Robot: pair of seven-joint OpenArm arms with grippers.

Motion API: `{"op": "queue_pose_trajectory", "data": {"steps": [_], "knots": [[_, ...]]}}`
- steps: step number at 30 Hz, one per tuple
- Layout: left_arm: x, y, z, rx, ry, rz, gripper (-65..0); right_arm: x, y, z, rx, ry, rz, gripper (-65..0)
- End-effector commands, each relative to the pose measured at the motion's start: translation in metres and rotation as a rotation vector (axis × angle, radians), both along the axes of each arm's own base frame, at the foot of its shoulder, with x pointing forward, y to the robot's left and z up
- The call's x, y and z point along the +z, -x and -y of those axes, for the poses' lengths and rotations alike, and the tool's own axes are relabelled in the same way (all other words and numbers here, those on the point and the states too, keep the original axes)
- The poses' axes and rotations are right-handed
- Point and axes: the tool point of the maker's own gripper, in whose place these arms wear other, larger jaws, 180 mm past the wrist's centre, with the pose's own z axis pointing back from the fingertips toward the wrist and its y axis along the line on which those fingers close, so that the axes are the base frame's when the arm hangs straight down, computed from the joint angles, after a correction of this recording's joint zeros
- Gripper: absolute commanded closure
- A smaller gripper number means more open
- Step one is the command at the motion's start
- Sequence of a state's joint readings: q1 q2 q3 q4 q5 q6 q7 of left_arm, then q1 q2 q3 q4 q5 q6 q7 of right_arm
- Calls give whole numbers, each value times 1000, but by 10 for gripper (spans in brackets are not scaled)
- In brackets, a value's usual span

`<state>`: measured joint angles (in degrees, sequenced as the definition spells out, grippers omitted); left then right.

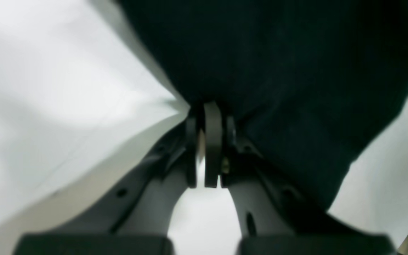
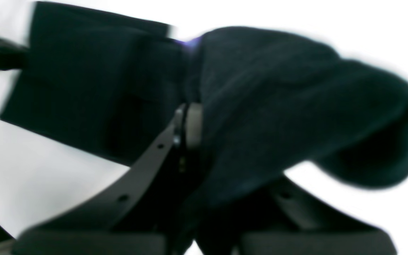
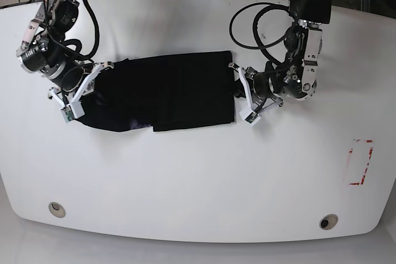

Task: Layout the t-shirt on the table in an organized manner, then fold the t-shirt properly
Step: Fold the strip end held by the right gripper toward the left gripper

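The black t-shirt [image 3: 179,91] lies as a folded band across the middle of the white table [image 3: 198,177], with only a small patch of purple print showing. My left gripper [image 3: 240,89] is at the shirt's right edge. In the left wrist view it [image 1: 209,109] is shut on the black cloth [image 1: 296,71] just above the table [image 1: 48,88]. My right gripper [image 3: 93,88] is at the shirt's left end. In the right wrist view it [image 2: 190,109] is shut on the cloth [image 2: 278,106], which bunches and drapes over the right finger. That view is blurred.
Two round grommet holes [image 3: 57,208] [image 3: 328,221] sit near the front edge. A red-and-white tape mark [image 3: 360,162] is at the right. A black cable loop [image 3: 257,26] from the arm hangs above the table behind the shirt's right end.
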<state>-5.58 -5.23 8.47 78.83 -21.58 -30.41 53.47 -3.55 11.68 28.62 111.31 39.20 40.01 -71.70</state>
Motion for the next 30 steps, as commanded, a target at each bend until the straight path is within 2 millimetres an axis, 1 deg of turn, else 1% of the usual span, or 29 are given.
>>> {"op": "queue_pose_trajectory", "data": {"steps": [1,2,6,9,12,15,17,21,26,30], "knots": [[-4,1,1,15,-30,-20,-11,21,-13,-17,40,-27,81,0],[-4,0,2,23,-28,-19,-11,22,-14,-21,46,-35,85,0],[-3,-2,4,38,-19,-15,-11,23,-18,-49,95,-81,93,0],[-5,4,13,0,-27,-19,-11,27,-23,-69,128,-110,109,0],[-6,8,21,-33,-32,-20,-11,29,-25,-84,151,-140,114,0],[-7,9,22,-39,-33,-21,-11,35,-29,-96,168,-163,132,0],[-7,10,22,-38,-33,-23,-11,36,-31,-102,180,-171,136,0],[-7,10,22,-38,-33,-23,-11,32,-34,-113,199,-156,122,-2],[-7,9,21,-34,-33,-22,-11,21,-37,-120,220,-114,91,-2],[-7,9,21,-36,-34,-21,-11,16,-36,-125,230,-118,74,-11]]}}
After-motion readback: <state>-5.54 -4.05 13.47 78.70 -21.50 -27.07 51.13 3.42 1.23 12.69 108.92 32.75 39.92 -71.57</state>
